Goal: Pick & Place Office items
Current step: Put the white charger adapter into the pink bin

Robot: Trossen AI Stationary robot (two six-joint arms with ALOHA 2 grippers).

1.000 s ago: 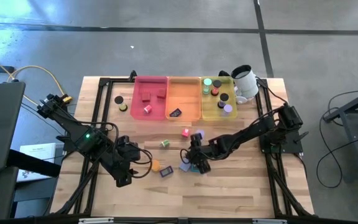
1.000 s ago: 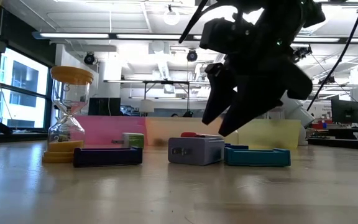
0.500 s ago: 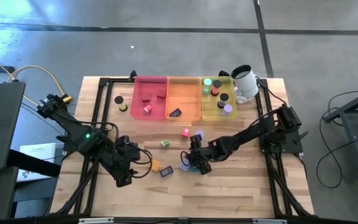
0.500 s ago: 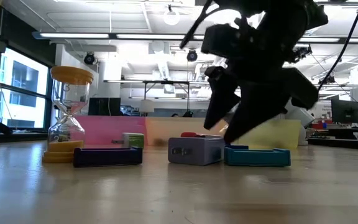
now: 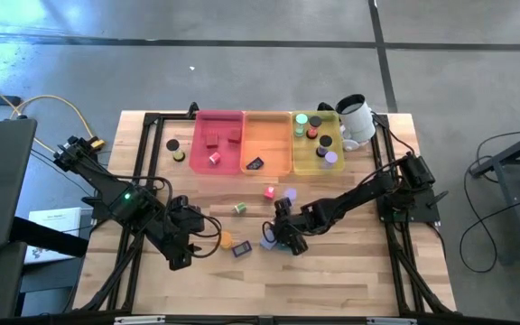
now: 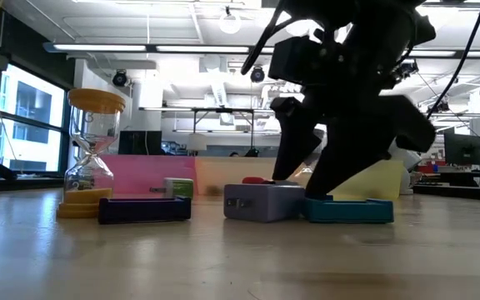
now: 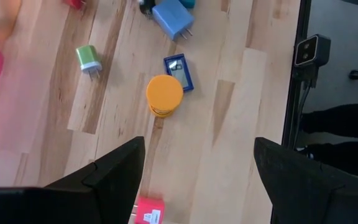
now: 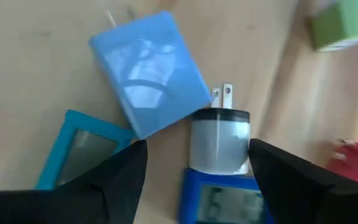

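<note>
Wooden surface (image 5: pixel 350 271) with a bunch of office items on it, and the tight spot is right under the right gripper (image 8: pixel 196 152).

Its fingers (image 8: pixel 120 177) are spread wide and hold nothing. They're down low around a grey plug cube (image 8: pixel 219 140) that's pressed up against the lavender block (image 8: pixel 151 68). A teal flat rectangle (image 8: pixel 73 155) sits just beside the lavender block too.

My worry: everything is packed so close that a squeeze could catch the lavender block's corner along with the cube, or one finger lands on the teal rectangle and flips it. The cube's prongs point past the lavender block's corner, so a skewed grip could twist it out or shove the whole pile.

The left gripper (image 7: pixel 197 180) waits well away from the lavender block, out past the orange sand timer (image 7: pixel 165 94). Its fingers are wide as well and empty. A dark blue rectangle (image 7: pixel 179 71) touches the timer, so a bump there moves both.

Hard to read:
- In the high view the right arm covers most of the cluster.
- In the low view the gripper is just a dark shape over the lavender block, so I can't tell if the tips touch the surface.
- Something bright blue under the grey cube is cut off at the wrist picture's edge.
</note>
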